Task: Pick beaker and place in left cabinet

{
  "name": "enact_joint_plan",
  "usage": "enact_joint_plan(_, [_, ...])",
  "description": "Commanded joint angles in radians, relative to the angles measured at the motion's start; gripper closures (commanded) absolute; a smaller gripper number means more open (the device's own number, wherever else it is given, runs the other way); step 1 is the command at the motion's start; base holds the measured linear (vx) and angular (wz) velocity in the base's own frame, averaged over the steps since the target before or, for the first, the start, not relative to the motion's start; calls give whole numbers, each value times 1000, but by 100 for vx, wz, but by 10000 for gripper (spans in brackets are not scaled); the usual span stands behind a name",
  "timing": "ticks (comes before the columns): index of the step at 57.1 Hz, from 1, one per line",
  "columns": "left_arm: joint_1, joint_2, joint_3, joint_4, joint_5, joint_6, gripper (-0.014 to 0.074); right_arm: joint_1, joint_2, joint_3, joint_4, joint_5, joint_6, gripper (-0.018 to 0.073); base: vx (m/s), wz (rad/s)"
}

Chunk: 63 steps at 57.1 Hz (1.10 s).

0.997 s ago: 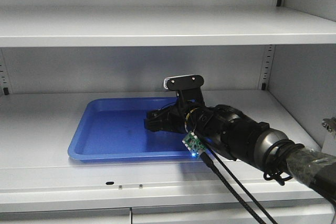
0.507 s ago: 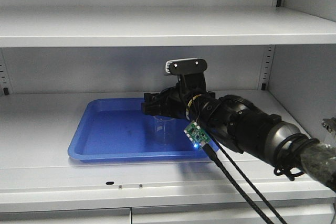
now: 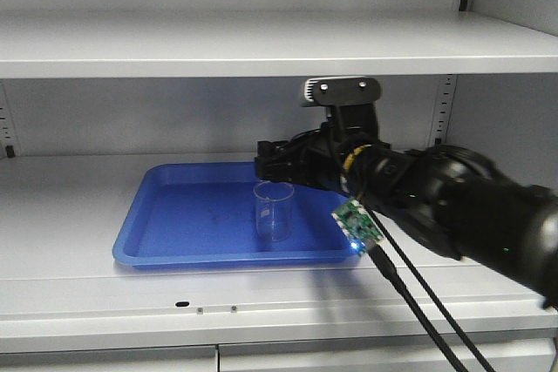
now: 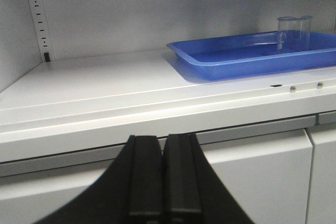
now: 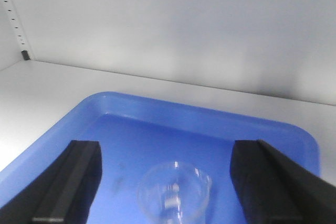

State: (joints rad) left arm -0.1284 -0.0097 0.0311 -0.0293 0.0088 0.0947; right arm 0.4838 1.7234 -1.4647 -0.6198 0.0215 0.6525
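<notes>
Right pincer [image 3: 277, 161]: jaws spread wide, nothing held; in the right wrist view its two black fingers [image 5: 68, 179] stand either side of the frame with open space between them. It hangs just above and slightly in front of the beaker [image 3: 272, 210], clear of the rim, no contact visible. Beaker stands upright, long axis vertical, mouth up, on the right half of the blue tray [image 3: 153, 246], which lies on the middle shelf of the left cabinet [image 3: 70, 215]. From the right pincer the beaker lies below and a little toward the back, roughly centred between the fingers. Left pincer [image 4: 163, 179]: jaws pressed together, holding nothing, low in front of the shelf lip and well to the left; the tray and beaker sit far off to its right. Right arm is clearly the nearer. Judgement: beaker appears placed; the coming move is likely a straight pull-back of the right arm, keeping the fingers above the rim so the glass is not tipped.
</notes>
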Motion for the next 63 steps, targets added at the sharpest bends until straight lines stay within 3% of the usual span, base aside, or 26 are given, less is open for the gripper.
enact_joint_plan(1, [-2,-18,16,-7,-83,-3,595,-3,-138,53,-13,-62,0,13,0,0])
enact_joint_plan(25, [-2,-18,16,-7,-83,-3,595,-3,-641,498,-9,-40,0,13,0,0])
enact_joint_plan(39, [-2,-18,16,-7,-83,-3,595,-3,-956,728,-9,64,0,13,0,0])
enact_joint_plan(63, [-2,-18,16,-7,-83,-3,595,-3,-1269,906,-9,88,0,13,0,0])
